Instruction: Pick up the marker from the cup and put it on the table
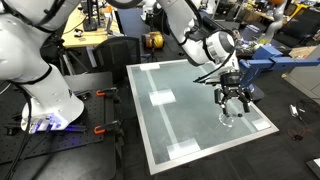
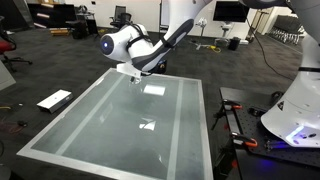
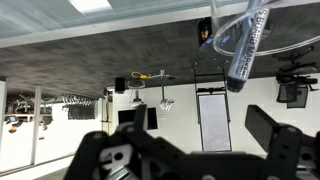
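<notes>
In the wrist view the transparent cup [image 3: 238,28] sits at the top right edge, with the dark marker [image 3: 243,52] standing tilted inside it. My gripper [image 3: 190,150] is open and empty; its dark fingers frame the lower part of the view, short of the cup. In an exterior view my gripper [image 1: 233,98] hovers over the table [image 1: 190,125] near its far right side, just above the faint outline of the cup [image 1: 228,117]. In an exterior view my gripper [image 2: 135,73] hangs over the table's far end [image 2: 110,135]; the cup is too faint to make out there.
Whitish reflections of ceiling lights show on the table top. A blue object [image 1: 262,62] stands just beyond the table near my gripper. The robot base [image 1: 45,100] stands beside the table. A cluttered workbench [image 1: 90,35] is behind it.
</notes>
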`<state>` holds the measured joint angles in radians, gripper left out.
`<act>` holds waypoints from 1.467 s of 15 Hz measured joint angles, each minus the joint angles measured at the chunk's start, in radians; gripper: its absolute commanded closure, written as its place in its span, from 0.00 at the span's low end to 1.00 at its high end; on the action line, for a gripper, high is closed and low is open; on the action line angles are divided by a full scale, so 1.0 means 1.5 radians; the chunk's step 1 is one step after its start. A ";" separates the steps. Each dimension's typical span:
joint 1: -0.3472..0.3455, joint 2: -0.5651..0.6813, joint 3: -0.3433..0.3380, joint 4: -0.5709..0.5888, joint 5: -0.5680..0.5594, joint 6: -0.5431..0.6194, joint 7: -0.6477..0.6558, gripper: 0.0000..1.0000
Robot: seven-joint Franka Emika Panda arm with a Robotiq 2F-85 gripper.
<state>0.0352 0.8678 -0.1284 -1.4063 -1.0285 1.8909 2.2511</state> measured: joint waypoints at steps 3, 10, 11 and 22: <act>0.000 0.013 0.000 0.015 -0.008 0.001 -0.017 0.00; -0.001 0.060 -0.003 0.064 -0.018 0.005 -0.019 0.26; -0.001 0.065 -0.004 0.071 -0.018 0.005 -0.020 0.29; 0.000 0.094 -0.010 0.114 -0.018 0.005 -0.022 1.00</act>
<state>0.0348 1.0094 -0.1441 -1.2352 -1.0550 1.8984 2.2175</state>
